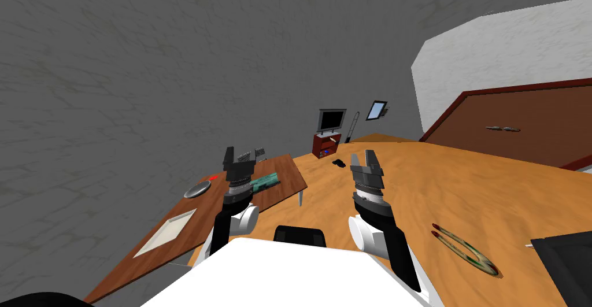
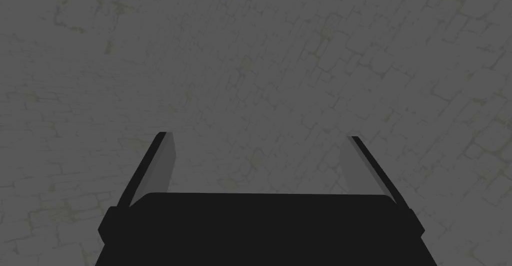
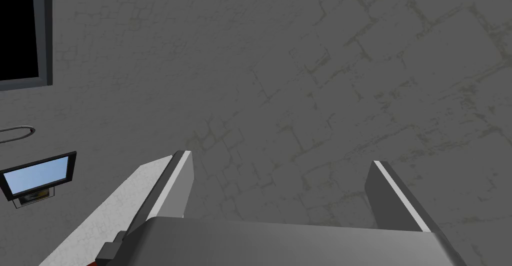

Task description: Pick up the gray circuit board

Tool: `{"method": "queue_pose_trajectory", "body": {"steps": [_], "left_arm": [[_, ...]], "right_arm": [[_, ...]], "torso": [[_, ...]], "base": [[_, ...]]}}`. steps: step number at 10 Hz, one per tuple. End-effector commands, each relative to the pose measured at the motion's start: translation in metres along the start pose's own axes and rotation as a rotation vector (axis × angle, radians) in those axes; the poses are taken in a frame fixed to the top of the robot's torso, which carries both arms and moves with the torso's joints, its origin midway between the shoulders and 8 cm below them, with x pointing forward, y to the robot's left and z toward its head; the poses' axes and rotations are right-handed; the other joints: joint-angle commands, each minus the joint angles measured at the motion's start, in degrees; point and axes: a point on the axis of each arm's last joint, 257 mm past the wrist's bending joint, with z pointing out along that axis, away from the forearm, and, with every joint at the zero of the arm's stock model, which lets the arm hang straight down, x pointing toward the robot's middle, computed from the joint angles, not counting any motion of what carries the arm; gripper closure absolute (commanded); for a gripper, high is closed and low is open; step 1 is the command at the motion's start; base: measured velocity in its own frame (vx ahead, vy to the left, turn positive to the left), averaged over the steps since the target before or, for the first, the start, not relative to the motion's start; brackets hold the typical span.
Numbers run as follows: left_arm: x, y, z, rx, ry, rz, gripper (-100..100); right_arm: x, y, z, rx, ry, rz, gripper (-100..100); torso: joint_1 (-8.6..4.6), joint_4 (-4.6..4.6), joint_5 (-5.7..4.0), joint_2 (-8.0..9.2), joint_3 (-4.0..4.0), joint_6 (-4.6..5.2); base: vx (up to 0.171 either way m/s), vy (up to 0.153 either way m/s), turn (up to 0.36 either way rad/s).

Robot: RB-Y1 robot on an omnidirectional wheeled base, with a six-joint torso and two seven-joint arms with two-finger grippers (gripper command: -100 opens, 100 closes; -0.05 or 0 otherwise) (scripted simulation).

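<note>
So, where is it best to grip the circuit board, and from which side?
Probably across its long edges, from above: the circuit board lies flat on the table, thin and elongated. The open left gripper looks nearest.

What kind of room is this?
Probably a living room: a TV sits on a small red cabinet, and a long brown table stands on the orange wooden floor.
</note>
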Motion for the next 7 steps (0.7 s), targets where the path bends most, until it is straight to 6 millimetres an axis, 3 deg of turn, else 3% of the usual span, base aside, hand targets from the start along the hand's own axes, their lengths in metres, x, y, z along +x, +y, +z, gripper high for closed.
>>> {"method": "queue_pose_trajectory", "body": {"steps": [1,7], "left_arm": [[0.001,0.011,-0.003,-0.030,0.031,0.004,-100],[-0.022,0.084,-0.024,-0.228,0.081,0.011,-100]], "right_arm": [[0.000,0.000,0.000,0.000,0.000,0.000,0],[0.000,0.000,0.000,0.000,0.000,0.000,0]], "torso": [[0.00,0.00,0.00,0.00,0.00,0.00],[0.09,-0.01,0.02,-0.03,-0.02,-0.01]], "base": [[0.002,0.001,-0.089],[0.003,0.014,-0.171]]}}
